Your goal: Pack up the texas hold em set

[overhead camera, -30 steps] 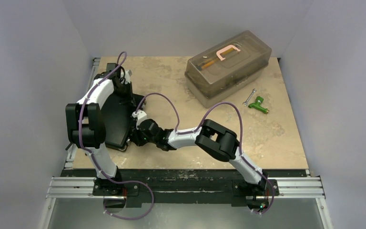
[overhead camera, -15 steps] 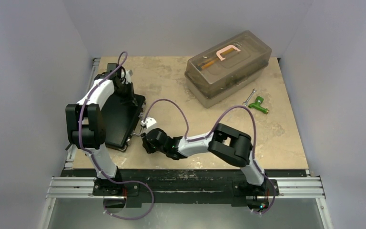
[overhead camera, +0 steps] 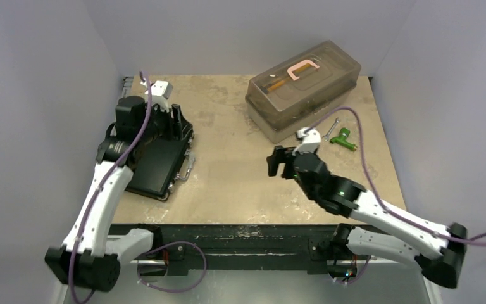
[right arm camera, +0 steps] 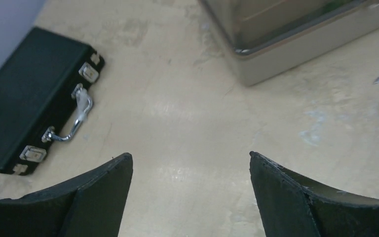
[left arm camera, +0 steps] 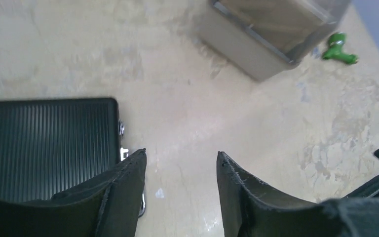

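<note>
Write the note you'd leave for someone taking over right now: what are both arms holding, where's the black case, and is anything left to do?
Left tool: open, empty, above the right edge of the black case.
Right tool: open, empty, over bare table right of the case.
Case: lid shut, flat at the table's left, handle facing the middle.
Done: no loose chips or cards in view; the set looks packed.
Left: confirm both latches; they look down, not certain.

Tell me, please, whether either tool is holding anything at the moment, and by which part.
Nothing is held. The left tool stands open and empty by the closed black case, and the right tool is open and empty over the table.
</note>
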Controlling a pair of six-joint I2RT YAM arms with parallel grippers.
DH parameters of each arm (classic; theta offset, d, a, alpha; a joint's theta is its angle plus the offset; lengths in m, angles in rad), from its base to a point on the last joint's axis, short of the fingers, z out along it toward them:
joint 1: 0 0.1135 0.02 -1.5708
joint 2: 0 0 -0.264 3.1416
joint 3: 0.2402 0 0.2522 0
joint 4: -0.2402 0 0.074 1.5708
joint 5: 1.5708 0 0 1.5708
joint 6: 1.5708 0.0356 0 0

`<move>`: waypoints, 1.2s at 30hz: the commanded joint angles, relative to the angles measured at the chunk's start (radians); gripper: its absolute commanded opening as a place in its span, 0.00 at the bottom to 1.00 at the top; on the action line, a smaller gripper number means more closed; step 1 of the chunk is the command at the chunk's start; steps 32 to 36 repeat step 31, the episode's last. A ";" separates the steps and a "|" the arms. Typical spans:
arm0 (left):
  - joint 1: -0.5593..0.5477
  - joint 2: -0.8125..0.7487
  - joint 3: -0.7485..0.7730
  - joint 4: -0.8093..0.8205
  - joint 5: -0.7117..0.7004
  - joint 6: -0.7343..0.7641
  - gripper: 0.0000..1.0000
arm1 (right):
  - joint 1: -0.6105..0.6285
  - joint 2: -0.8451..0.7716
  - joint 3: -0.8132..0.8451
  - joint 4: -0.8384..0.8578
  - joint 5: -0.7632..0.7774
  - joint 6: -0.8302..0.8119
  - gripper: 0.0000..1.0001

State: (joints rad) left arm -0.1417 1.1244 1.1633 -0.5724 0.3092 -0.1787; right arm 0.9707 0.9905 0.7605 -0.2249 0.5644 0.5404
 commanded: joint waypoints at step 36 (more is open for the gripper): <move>-0.043 -0.793 -0.004 -0.068 -0.182 -0.058 0.73 | 0.005 -0.475 0.469 -0.658 0.460 -0.030 0.99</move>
